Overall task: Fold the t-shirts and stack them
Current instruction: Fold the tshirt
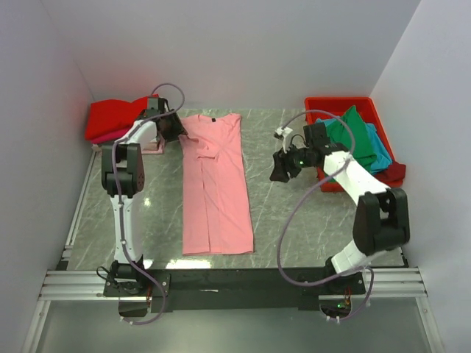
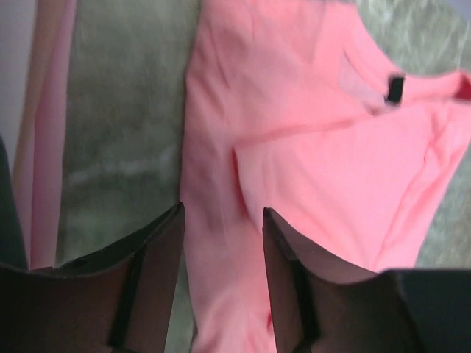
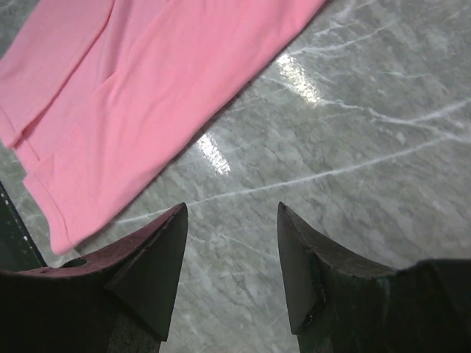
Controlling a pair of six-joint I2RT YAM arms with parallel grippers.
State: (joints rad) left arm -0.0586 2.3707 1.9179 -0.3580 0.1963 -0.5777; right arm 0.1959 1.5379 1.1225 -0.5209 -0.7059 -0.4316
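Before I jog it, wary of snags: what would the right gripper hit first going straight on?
Probably the bare table; the right gripper points just beside the pink t-shirt, though depth is unclear.

T-shirts: 1 light pink t-shirt [image 1: 217,191] on the desk [image 1: 294,220].
Bin [image 1: 338,104]: 1 (red, rigid), holding 3: green t-shirt [image 1: 352,136], teal-blue t-shirt [image 1: 379,153], maroon t-shirt [image 1: 395,173].
Left-rear pile: red t-shirt, magenta t-shirt and light pink t-shirt, so 3 seen, possibly more hidden underneath.
Visible total: 7.
Grippers: 2, left gripper [image 1: 175,126] and right gripper [image 1: 280,168].
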